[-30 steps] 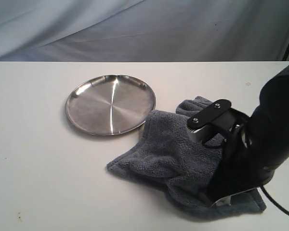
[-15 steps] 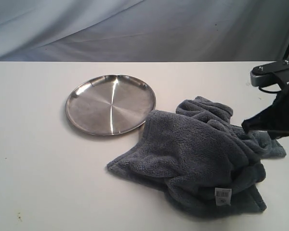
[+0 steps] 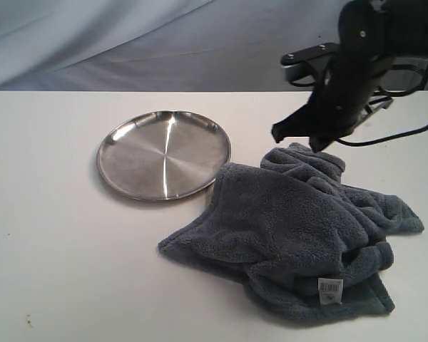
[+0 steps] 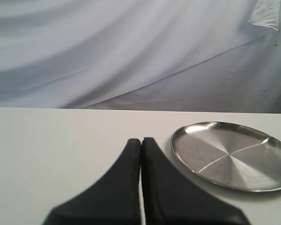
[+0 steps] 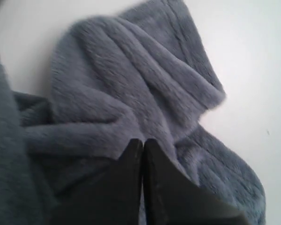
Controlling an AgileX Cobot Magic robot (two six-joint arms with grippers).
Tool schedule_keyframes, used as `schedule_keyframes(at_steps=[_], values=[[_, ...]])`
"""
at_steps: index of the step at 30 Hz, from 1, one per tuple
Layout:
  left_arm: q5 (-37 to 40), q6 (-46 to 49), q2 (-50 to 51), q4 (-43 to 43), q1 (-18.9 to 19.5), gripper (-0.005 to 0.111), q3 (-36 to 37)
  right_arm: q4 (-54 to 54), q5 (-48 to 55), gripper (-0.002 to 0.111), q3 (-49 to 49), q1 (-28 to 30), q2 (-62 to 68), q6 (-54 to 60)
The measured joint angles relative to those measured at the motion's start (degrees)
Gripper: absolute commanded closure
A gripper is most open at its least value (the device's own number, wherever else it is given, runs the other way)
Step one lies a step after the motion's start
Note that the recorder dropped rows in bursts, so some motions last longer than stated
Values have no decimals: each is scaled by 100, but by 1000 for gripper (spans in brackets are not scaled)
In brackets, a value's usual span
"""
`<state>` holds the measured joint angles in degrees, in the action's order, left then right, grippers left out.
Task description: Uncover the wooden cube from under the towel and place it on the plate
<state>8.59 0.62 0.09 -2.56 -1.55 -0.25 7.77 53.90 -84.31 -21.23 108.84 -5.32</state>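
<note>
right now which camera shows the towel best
The exterior view: the whole towel shows there, crumpled on the table, its white label included. The right wrist view gives only a close patch of its folds past the shut right gripper. The left wrist view shows none of it, only the plate.

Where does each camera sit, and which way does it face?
Exterior: off the arms, looking down across the table at plate and towel; right gripper shows.
Left wrist: low over the table, facing the plate; shut left gripper shows.
Right wrist: close above the towel; shut right gripper shows.
Shared: exterior and left wrist both see the plate.
</note>
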Motion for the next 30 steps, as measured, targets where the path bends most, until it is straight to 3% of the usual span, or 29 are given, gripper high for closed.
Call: schedule_keyframes(at_steps=[13,24,30], values=[[0,0,0,0,0,105,0,-373,111,108,-188,-1651,-5,148],[0,0,0,0,0,105,0,-436,-631,108,2125,-2739,-1597,45],[0,0,0,0,0,105,0,-461,-636,108,3461,-2715,-2356,-13]])
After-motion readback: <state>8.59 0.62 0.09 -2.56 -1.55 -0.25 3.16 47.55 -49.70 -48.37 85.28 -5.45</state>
